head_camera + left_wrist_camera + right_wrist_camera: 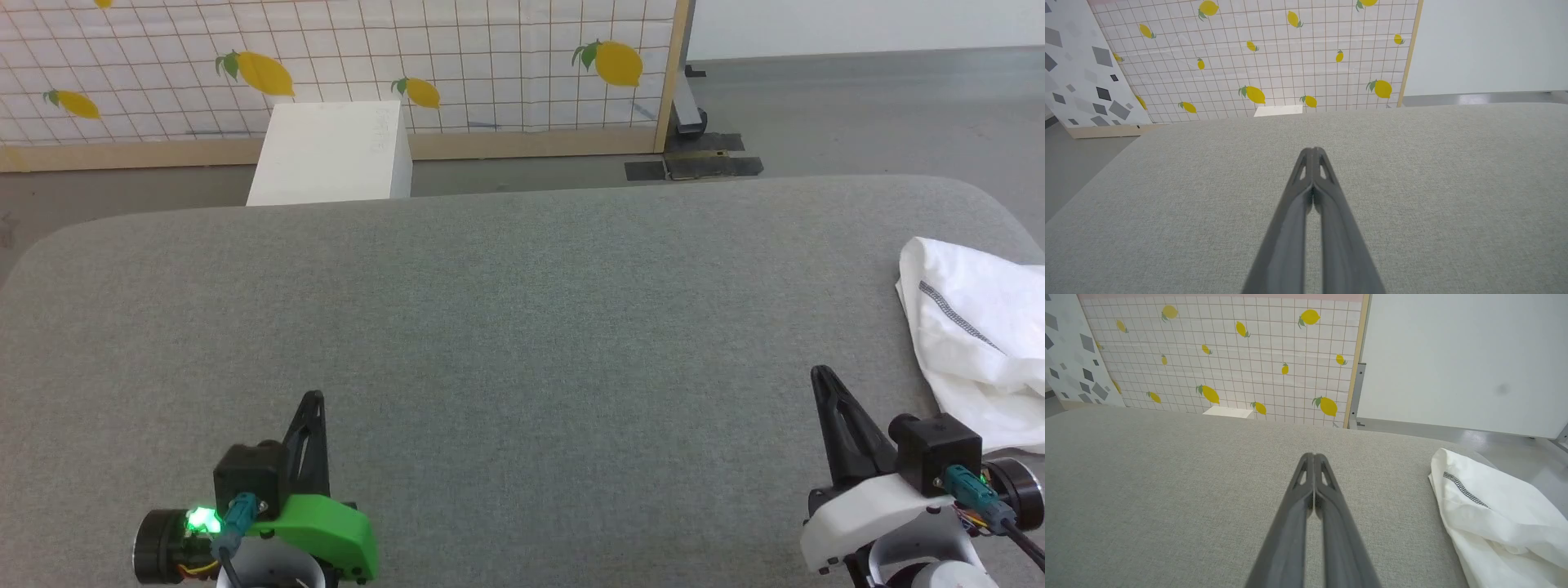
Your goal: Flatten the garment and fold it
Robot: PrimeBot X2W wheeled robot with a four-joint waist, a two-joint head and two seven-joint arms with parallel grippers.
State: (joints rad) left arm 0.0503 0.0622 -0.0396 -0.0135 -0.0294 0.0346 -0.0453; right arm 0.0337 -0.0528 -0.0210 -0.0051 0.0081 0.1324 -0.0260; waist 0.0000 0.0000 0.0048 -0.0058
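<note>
The garment (976,343) is a crumpled white shirt with a grey stitched seam, lying at the right edge of the grey padded table (522,327). It also lies at the lower right in the right wrist view (1498,522). My right gripper (819,374) is shut and empty, just left of the garment and apart from it; its fingers meet at the tips (1314,456). My left gripper (313,398) is shut and empty near the table's front left, far from the garment, with its tips pressed together (1313,150).
A rigid white box (331,153) stands on the floor beyond the table's far edge. Behind it runs a lemon-patterned grid screen (408,57) with a wooden frame. Grey floor and a metal stand base (694,155) lie at the back right.
</note>
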